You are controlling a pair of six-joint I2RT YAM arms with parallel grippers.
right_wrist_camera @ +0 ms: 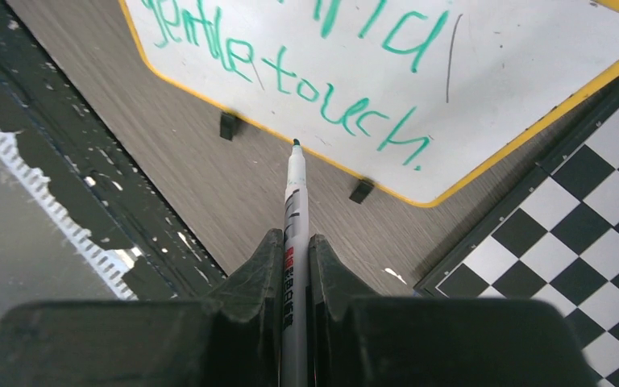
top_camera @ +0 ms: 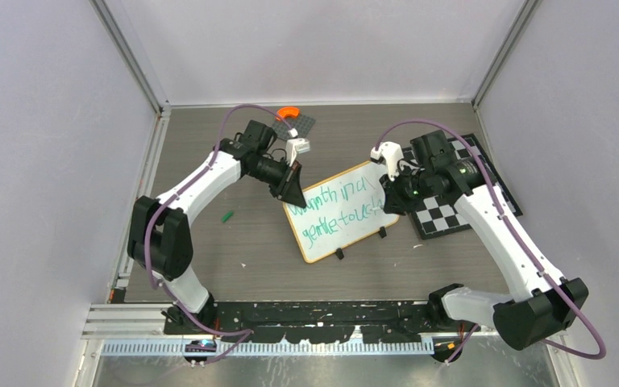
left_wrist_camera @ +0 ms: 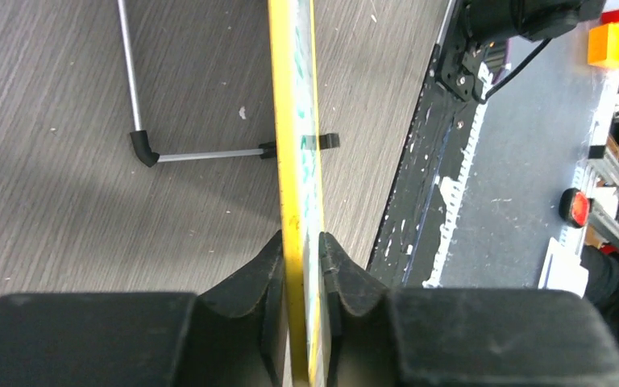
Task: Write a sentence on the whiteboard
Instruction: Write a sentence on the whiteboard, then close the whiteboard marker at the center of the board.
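Top external: whiteboard, table, perhaps lilac walls.

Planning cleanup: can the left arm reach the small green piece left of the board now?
Probably not yet: the left gripper is closed on the whiteboard edge. The green piece lies on open table near that arm; nothing else blocks it.
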